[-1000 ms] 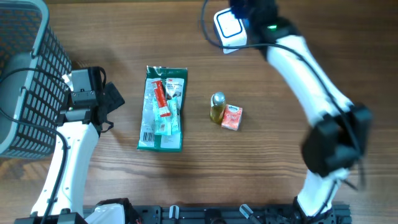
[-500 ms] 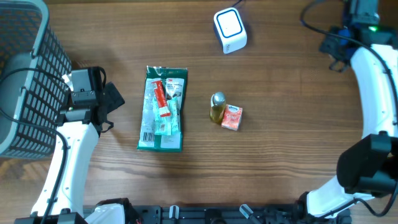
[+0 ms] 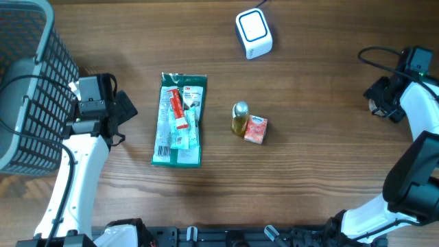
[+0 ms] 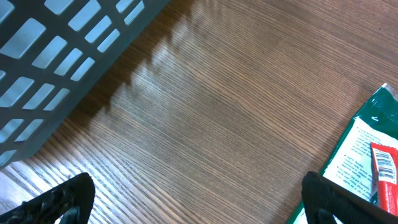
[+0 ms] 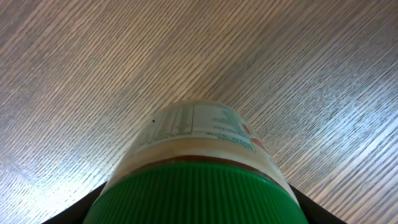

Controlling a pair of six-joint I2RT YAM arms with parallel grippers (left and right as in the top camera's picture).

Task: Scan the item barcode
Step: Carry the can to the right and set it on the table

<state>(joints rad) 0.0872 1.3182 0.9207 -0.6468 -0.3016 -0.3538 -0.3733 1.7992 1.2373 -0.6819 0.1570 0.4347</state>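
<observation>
The right gripper (image 3: 381, 100) at 3 o'clock gripped a green-lidded jar (image 5: 198, 149); the left gripper (image 3: 125, 112) at 9 o'clock stood wide open, empty.

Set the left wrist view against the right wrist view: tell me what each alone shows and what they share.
Only the left wrist view: the grey plastic lattice basket, a corner of the green printed packet and the open left gripper. Only the right wrist view: a labelled jar with a ribbed green lid, gripped by the right gripper. Both: the brown wooden table.
</observation>
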